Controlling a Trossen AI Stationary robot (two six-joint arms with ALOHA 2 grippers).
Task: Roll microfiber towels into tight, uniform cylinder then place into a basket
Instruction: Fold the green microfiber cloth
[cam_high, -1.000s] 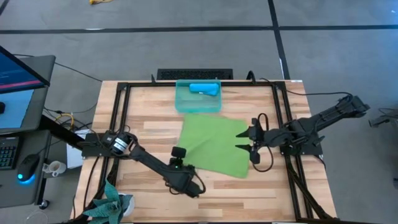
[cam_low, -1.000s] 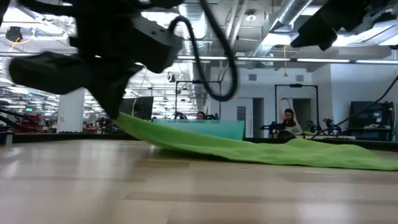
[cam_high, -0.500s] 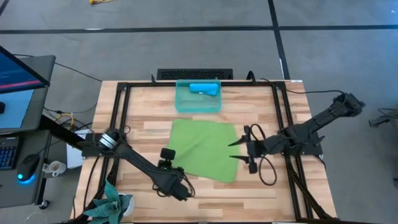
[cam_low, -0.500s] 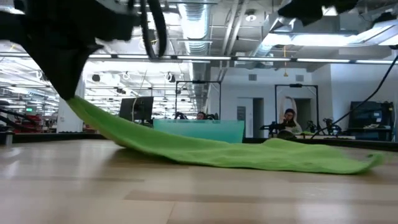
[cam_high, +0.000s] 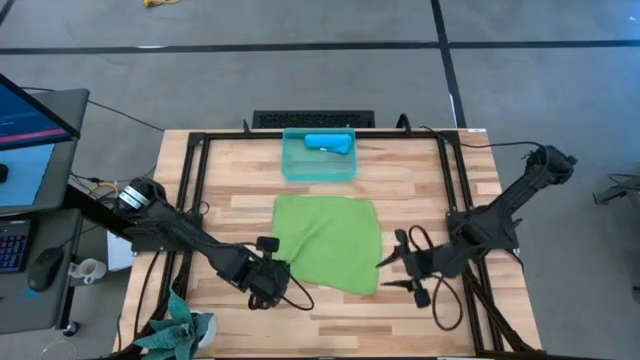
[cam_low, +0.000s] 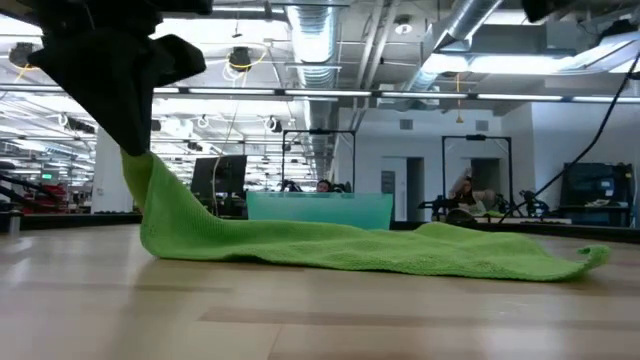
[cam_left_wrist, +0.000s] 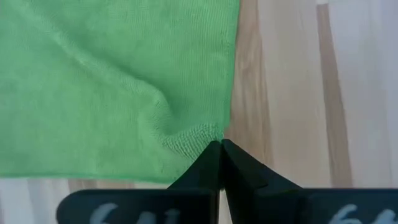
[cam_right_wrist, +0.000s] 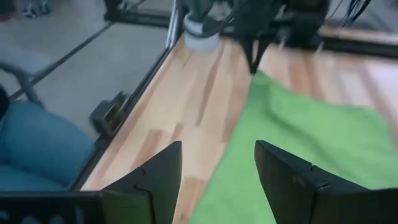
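Green towel corner could be slipping loose here

We're seeing the left claw (cam_high: 268, 281) pinching the lime green towel (cam_high: 328, 240) by one thin corner, while the right claw (cam_high: 392, 274) is hanging spread apart and empty.

A keyboard (cam_high: 14, 244), mouse (cam_high: 42, 270) and monitor (cam_high: 30, 110) sit left of the table (cam_high: 420, 180).

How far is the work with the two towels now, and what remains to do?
Done: the sky-blue microfiber towel lies rolled inside the see-through teal plastic basket. In hand: the lime green microfiber towel lies flat and unrolled on the wooden table; the left hand is shut on one corner, lifting it, while the right hand waits open at the opposite edge. Left: rolling it and placing it in the basket.
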